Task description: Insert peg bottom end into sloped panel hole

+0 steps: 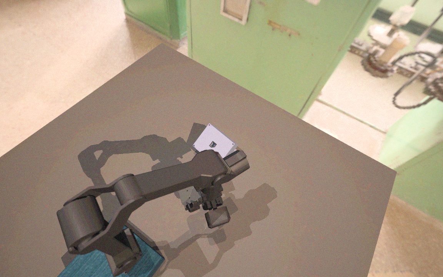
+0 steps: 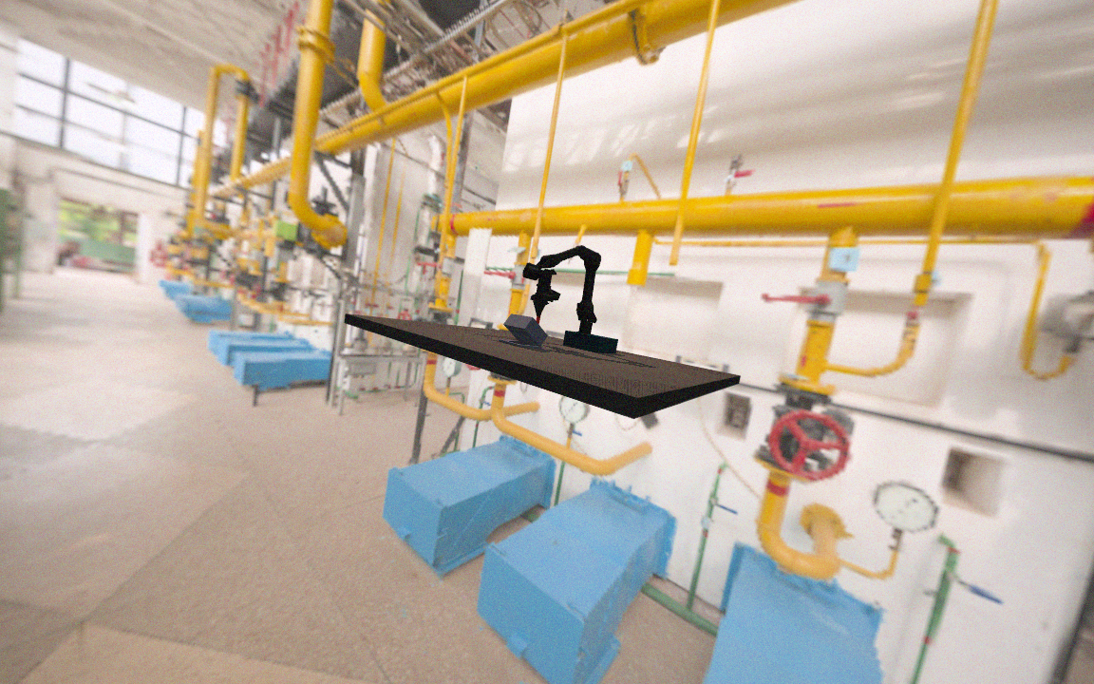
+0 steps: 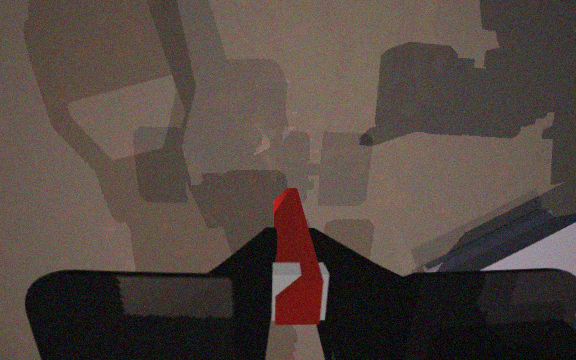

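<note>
The fingers are squeezed tight on the red peg (image 3: 294,250). The peg sits right between them, its end poking out past the tips.

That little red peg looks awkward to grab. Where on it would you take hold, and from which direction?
Near its upper end, coming down from above, with the fingers pressing two opposite flat sides. The red peg is slim with flat faces, so flat pads seat well there, and its bottom end stays free for the hole in the sloped panel. The gripper is shut on it just that way.
</note>
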Action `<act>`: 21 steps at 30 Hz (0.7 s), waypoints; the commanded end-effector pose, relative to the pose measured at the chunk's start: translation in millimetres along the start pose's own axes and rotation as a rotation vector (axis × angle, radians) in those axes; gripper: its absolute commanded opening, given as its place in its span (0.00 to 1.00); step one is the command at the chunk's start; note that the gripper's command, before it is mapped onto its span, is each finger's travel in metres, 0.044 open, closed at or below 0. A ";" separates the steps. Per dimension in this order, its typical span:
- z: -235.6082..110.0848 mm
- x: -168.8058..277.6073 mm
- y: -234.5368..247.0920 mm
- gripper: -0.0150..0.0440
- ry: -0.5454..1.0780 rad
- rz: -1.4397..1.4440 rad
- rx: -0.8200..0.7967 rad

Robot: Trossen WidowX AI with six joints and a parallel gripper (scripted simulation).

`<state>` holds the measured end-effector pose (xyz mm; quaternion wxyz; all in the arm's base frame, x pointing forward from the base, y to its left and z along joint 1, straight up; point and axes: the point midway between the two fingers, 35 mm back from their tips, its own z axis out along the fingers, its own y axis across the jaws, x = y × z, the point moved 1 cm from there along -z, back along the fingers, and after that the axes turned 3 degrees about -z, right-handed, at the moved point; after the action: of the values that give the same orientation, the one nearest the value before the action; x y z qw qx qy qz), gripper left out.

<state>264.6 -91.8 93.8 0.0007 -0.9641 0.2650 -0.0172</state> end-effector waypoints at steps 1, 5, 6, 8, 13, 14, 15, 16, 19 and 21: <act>-2.6 3.2 -5.2 0.25 0.027 -0.021 -0.002; -4.0 5.3 -10.7 0.25 0.049 -0.041 -0.002; -4.3 5.8 -12.1 0.25 0.054 -0.046 -0.002; -5.0 6.8 -14.9 0.25 0.065 -0.056 -0.002; -7.0 9.2 -22.1 0.25 0.093 -0.081 0.000; -7.4 9.7 -23.5 0.25 0.098 -0.086 0.000; -7.8 10.1 -25.0 0.25 0.104 -0.091 0.000; -8.2 10.6 -26.4 0.25 0.109 -0.096 0.001; -9.5 11.8 -30.8 0.25 0.126 -0.111 0.002; -10.4 12.6 -33.8 0.25 0.137 -0.121 0.003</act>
<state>288.7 -72.3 103.1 -0.0135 -0.9736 0.2158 -0.0735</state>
